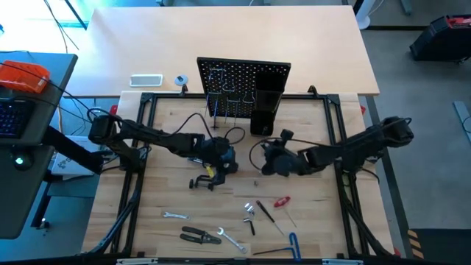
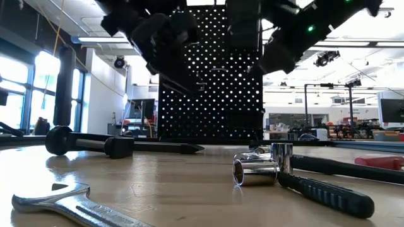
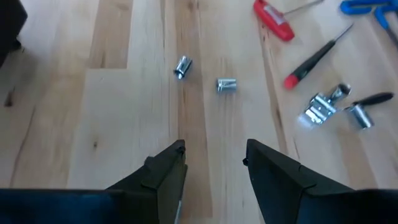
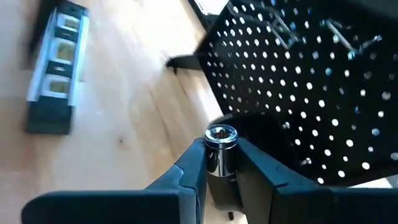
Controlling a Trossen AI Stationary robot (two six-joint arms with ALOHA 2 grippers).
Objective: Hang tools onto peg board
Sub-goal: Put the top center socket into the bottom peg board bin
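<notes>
The black peg board stands upright at the table's far middle, with thin hooks and a black box holder. My right gripper hovers in front of it, shut on a small silver socket. My left gripper is open with nothing between its fingers, above bare wood near the C-clamp. Two small metal bits lie ahead of it. A dark level lies flat on the table. Wrenches, pliers, a red-handled screwdriver and a blue hex key lie near the front edge. My right gripper pinches the silver socket by its round sides between its two fingers. One end of the socket sticks out past the fingertips. The fingers slant down from the table's right side toward the peg board. The socket is lifted clear of the table.
A socket and a black-handled ratchet lie close to the low camera, with a wrench on the left. A black frame rims the wooden work area. Bare wood lies between the grippers and the front tools.
</notes>
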